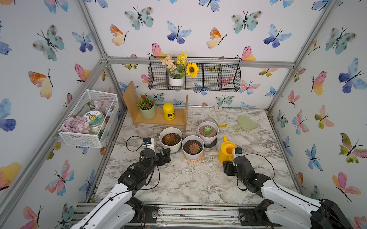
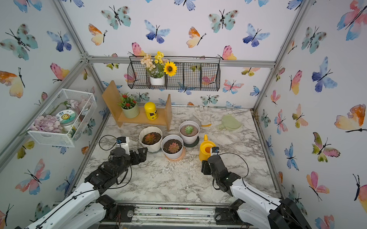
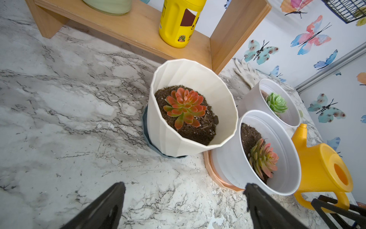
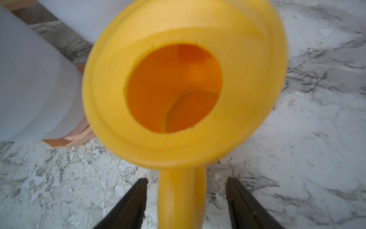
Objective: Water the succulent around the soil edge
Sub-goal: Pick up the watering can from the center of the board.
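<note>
The succulent (image 1: 170, 138) (image 2: 150, 138) (image 3: 185, 107), an orange-red rosette, sits in dark soil inside a ribbed cream-white pot (image 3: 178, 138). The soil edge (image 3: 200, 136) shows all round it. A yellow watering can (image 1: 226, 151) (image 2: 206, 149) (image 4: 184, 79) stands upright on the table to the right of the pots. My right gripper (image 4: 187, 179) (image 1: 227, 165) is open, its fingers on either side of the can's handle (image 4: 181, 198) with a gap on each side. My left gripper (image 3: 185, 185) (image 1: 166, 154) is open and empty, just in front of the ribbed pot.
A pink-red rosette in a smooth white pot (image 1: 193, 147) on a peach saucer stands between the ribbed pot and the can. Behind it is a pale green rosette's pot (image 1: 207, 131). Further back are a wooden shelf (image 1: 157, 120) with a yellow bottle (image 1: 168, 111), a white glove (image 1: 218, 117) and a green mitt (image 1: 246, 123).
</note>
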Available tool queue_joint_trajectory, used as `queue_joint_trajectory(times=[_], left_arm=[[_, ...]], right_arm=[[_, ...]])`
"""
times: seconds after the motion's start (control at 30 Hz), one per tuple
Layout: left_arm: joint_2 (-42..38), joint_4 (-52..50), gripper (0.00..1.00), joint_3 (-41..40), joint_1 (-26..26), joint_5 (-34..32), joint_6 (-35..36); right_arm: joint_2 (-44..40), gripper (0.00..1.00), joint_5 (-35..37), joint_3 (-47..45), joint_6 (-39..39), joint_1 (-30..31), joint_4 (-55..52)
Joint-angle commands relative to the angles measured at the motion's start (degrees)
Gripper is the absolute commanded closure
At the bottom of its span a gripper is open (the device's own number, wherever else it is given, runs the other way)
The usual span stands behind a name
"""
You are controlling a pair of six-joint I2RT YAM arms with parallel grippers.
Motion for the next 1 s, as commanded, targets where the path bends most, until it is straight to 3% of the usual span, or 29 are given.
queue_joint_trajectory(times=[0.0,0.13,0.27,0.4,0.53,0.77,0.97], left_arm=[[-0.8,0.8,0.02,0.0,-0.4,-1.2,-0.3],[-1.2,0.7,0.01,-0.1,-0.7,-1.3,-0.4],[-2.1,0.5,0.01,-0.4,-0.8,-1.7,-0.8],[-3.4,-0.2,0.01,-0.8,-0.9,-1.9,-1.3],[-4.6,-1.2,0.01,-0.6,-1.0,-2.1,-1.6],[-4.3,-3.5,0.01,1.9,-1.5,-2.4,-1.5],[-3.8,-4.3,0.01,4.4,-1.7,-2.4,-0.4]], right_arm=[[0.2,0.40,2.2,1.5,-1.1,0.3,0.9],[0.4,0.47,2.9,2.2,-1.4,0.3,-0.4],[-0.2,0.60,3.0,1.7,-1.5,0.3,-0.4],[-0.6,0.65,3.1,2.0,-1.6,0.3,-1.2],[-1.6,0.88,2.8,2.6,-1.6,0.3,-3.2],[-5.8,0.96,2.2,5.8,-1.2,0.3,-10.1],[-4.5,0.98,-1.1,16.9,-1.7,0.3,-21.6]])
